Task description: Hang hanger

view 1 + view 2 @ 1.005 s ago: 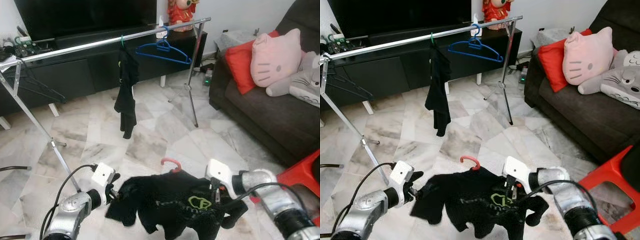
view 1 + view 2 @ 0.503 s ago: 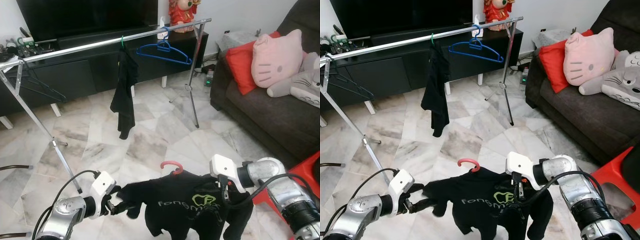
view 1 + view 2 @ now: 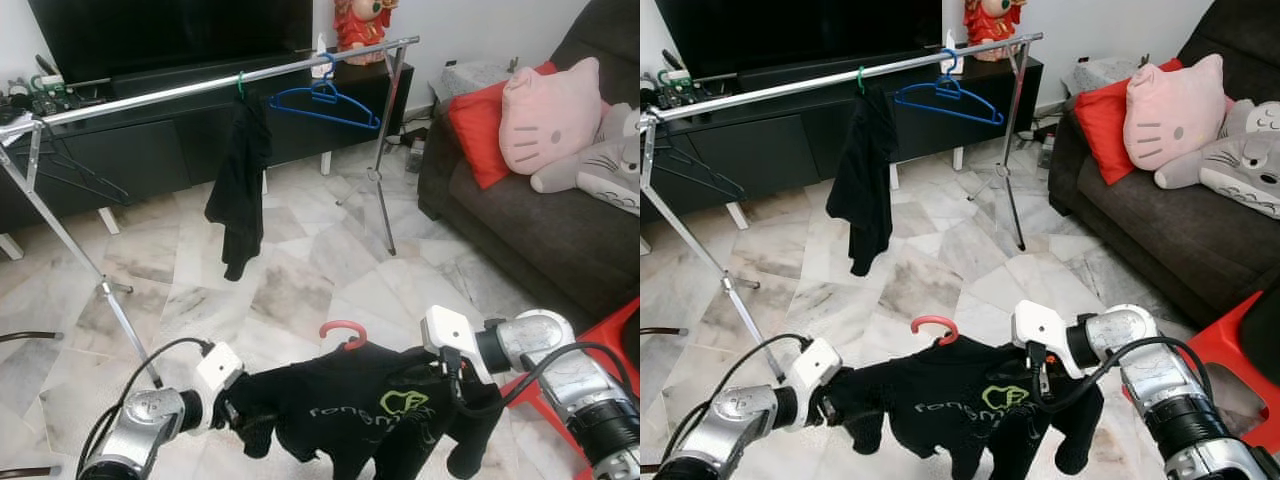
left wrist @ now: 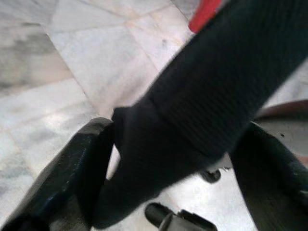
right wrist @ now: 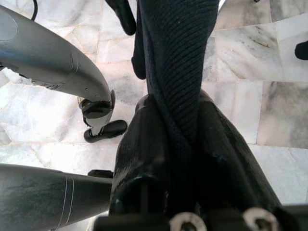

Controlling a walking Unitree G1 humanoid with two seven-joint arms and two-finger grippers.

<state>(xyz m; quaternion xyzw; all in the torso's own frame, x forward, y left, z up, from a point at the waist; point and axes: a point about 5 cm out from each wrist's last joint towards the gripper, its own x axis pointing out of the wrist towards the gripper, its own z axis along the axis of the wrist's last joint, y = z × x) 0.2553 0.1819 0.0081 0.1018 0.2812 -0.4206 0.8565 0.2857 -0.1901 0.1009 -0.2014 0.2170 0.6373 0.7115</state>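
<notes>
A black T-shirt (image 3: 350,410) with a green logo hangs on a red hanger whose hook (image 3: 343,331) sticks up above the collar. I hold it low over the marble floor, well in front of and below the silver clothes rail (image 3: 200,88). My left gripper (image 3: 235,412) is open around the shirt's left sleeve, with the fabric (image 4: 192,110) between its fingers (image 4: 82,163). My right gripper (image 3: 455,375) is shut on the right shoulder, where a fold of cloth (image 5: 178,72) is clamped between its fingers (image 5: 144,139).
A blue hanger (image 3: 325,100) and a black garment (image 3: 238,190) on a green hanger hang on the rail. The rack's slanted leg (image 3: 115,310) stands at my left. A dark sofa (image 3: 520,220) with cushions and a red stool (image 3: 620,330) are at the right, and a TV stand (image 3: 150,140) is behind the rack.
The black garment on the rail has swung to the left. My right gripper keeps its hold on the shirt, and my left is open around the sleeve.
</notes>
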